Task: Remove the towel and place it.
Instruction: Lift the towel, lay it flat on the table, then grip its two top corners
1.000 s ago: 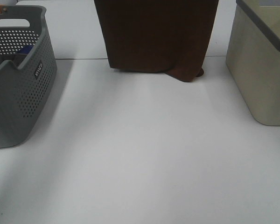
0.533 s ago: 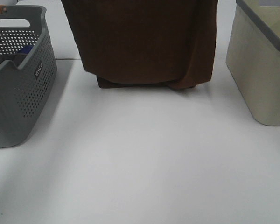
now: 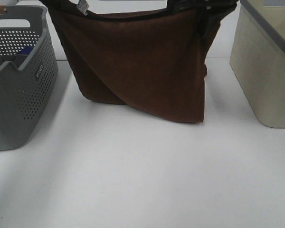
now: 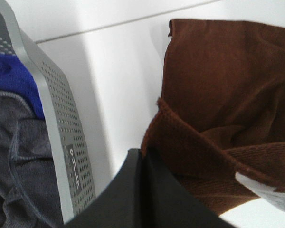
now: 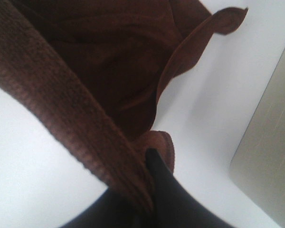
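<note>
Towel: hangs as a wide brown sheet between the two arms, its top edge sagging a little in the exterior view. It is clear of the grey basket, and its lower part rests on the bench.

Left end effector: pressed together, pinching the top corner nearest the basket, close to the white tag.

Right end effector: pressed together on the other top corner, on the side of the beige bin.

Change: a second ago the towel hangs as a broad sheet with its top out of frame. Now the top edge is down in view and drawn out wide, and the bottom edge reaches further forward across the bench.

Lower edge: not flat. One diagonal fold runs from the basket side down to the low corner on the bin side.

Basket: keeps its other contents, a blue item among them — the towel no longer touches it.

Meaning: removal looks done. This is likely the placing step, with the cloth being spread and lowered onto the open bench between basket and bin.

Watch: the fold may end up doubled under the cloth if both corners come down together.
</note>
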